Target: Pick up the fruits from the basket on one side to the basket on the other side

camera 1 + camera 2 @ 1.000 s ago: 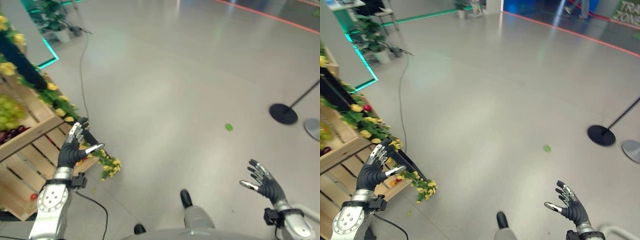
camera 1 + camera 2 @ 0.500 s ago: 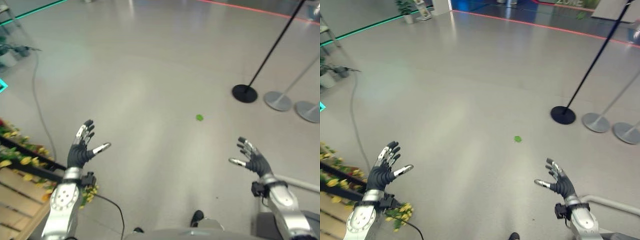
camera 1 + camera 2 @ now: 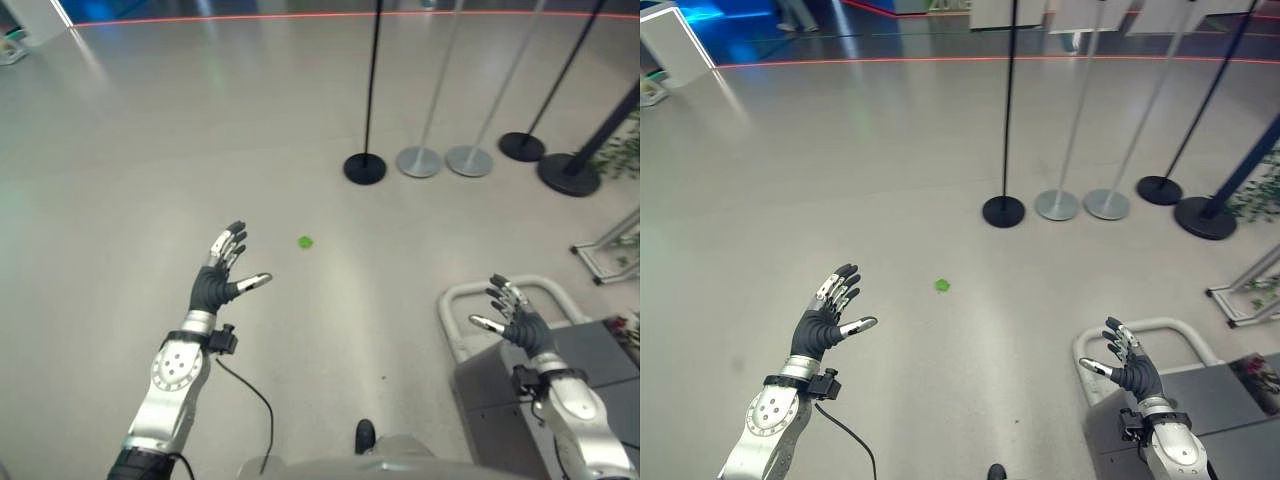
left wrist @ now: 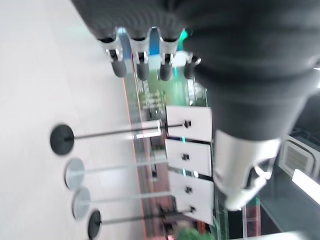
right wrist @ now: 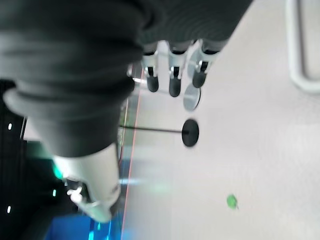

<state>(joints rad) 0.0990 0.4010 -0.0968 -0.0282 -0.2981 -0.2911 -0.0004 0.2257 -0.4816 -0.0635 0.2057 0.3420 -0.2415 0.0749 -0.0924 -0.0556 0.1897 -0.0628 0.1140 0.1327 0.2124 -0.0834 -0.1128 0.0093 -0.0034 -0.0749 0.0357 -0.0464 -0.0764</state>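
My left hand is raised over bare grey floor at the lower left, fingers straight and spread, holding nothing. My right hand is raised at the lower right above a grey cart, also open and empty. A small green object lies on the floor between the two hands, farther out; the right wrist view catches this green object as well. In the left wrist view my fingers point out over the floor with nothing in them.
Several stanchion posts with round bases stand across the floor ahead. The grey cart has a white tubular handle at the lower right. A metal frame and green leaves sit at the right edge.
The whole view has swung to the right: the wooden crates with fruit and flowers have left the picture, and the stanchions and cart have come in. Both hands stay open.
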